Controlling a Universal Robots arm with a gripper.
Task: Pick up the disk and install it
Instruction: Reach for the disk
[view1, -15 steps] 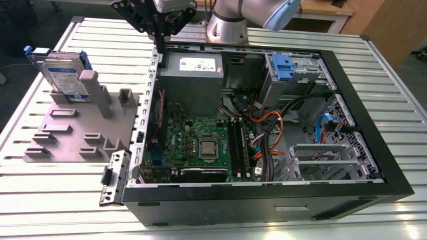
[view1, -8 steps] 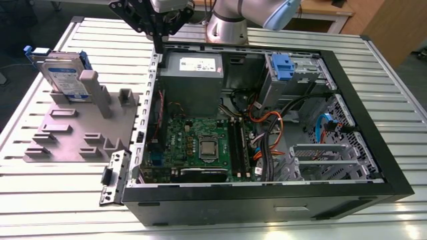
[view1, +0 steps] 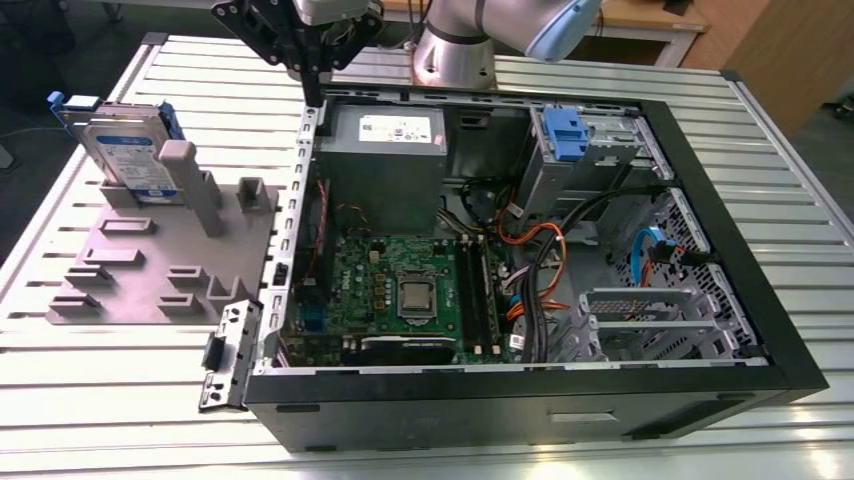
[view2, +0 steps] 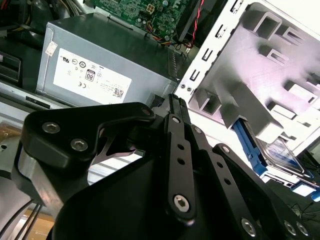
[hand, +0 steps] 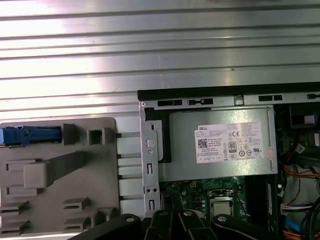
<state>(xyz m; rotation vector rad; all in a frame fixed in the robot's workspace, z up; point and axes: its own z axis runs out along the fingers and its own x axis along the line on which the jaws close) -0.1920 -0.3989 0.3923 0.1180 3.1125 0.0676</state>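
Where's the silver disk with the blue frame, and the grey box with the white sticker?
Flat silver metal disk in blue plastic bracket (view1: 127, 150): exterior view, on its label.
Grey boxy metal power supply (view1: 398, 127): exterior view, on its white label.

Ribbed aluminium tabletop, bright glare, wooden desk behind.

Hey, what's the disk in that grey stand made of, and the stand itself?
Seemingly, the disk has a silvery body with a dull sheen, likely metal; its blue bracket looks like plastic. Probably moulded or printed plastic for the grey stand: matte, uniform colour, blocky shapes.
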